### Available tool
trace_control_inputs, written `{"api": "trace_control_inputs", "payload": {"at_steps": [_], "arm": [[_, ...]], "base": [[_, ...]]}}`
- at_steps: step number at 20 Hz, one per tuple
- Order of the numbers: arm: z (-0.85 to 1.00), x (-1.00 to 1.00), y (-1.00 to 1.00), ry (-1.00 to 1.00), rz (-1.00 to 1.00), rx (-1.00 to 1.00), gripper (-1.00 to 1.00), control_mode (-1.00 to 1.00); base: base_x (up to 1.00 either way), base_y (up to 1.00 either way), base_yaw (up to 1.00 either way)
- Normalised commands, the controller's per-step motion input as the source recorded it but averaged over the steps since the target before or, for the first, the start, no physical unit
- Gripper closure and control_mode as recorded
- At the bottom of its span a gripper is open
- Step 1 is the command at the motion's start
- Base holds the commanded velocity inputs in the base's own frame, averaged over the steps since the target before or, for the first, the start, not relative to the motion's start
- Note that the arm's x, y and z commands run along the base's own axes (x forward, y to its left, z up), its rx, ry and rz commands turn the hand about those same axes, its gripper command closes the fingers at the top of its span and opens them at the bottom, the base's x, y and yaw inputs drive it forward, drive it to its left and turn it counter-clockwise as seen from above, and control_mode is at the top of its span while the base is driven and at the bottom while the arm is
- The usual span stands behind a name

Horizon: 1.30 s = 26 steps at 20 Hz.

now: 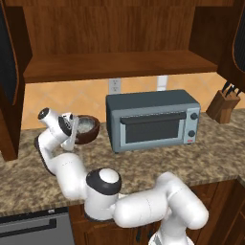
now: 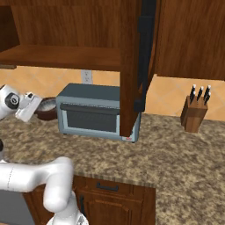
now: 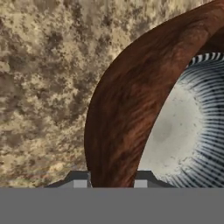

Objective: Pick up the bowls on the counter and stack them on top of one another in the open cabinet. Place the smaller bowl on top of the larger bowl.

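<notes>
Nearest, the hand (image 3: pixel 111 179) straddles the near rim of the deep round dark reddish-brown wooden bowl (image 3: pixel 127 109), one finger outside and one inside, pinching its wall; the bowl, grey speckled inside, sits empty on the speckled granite worktop (image 1: pixel 143 165), left of the grey-blue toaster oven (image 1: pixel 152 119). This looks like the grasp step, and the next move calls for lifting this bowl level, clear of the oven, up to the dark wooden wall cabinet's shelf (image 1: pixel 119 64) behind. No brand or writing can be read
</notes>
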Motion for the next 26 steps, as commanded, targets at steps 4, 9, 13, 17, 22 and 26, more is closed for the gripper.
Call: {"api": "trace_control_inputs", "payload": {"at_steps": [4,9,13,17,22,26], "arm": [[0.97,-1.00,0.00,-0.32,0.01,0.00,1.00,-1.00],[1.00,-1.00,-0.03,-0.43,0.00,0.00,1.00,-1.00],[1.00,-1.00,-0.09,-0.36,0.00,0.00,1.00,-1.00],[1.00,-1.00,-0.44,-0.34,0.00,0.02,1.00,-1.00],[1.00,-0.84,-0.52,-0.27,-0.01,0.09,1.00,-1.00],[1.00,-0.84,-0.73,-0.20,-0.03,0.11,1.00,-1.00]], "base": [[0.00,0.00,0.00],[0.00,0.00,0.00],[0.00,0.00,0.00],[0.00,0.00,0.00],[0.00,0.00,0.00],[0.00,0.00,0.00]]}}
